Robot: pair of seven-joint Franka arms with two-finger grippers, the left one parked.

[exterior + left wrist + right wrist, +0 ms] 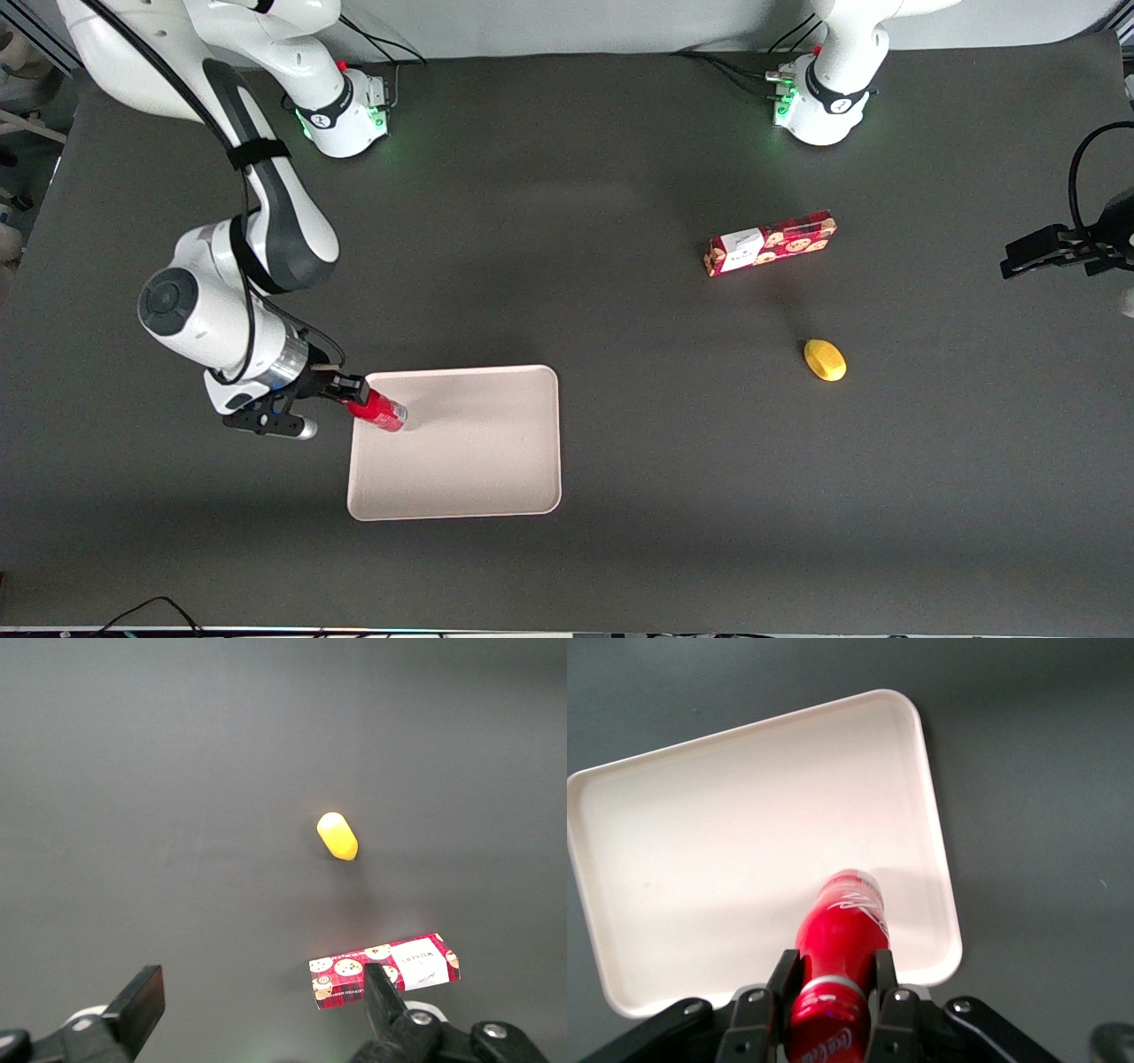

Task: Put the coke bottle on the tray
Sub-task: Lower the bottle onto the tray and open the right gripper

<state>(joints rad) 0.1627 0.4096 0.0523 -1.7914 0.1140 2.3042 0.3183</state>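
Note:
The red coke bottle is tilted, its silvery base over the tray's corner nearest the working arm. My right gripper is shut on its neck just below the red cap, a black finger pressing each side. The pale beige-pink tray lies flat on the dark table with nothing resting on it; whether the bottle's base touches it I cannot tell.
A flat red cookie-printed box and a small yellow lemon-like object lie toward the parked arm's end of the table, well apart from the tray.

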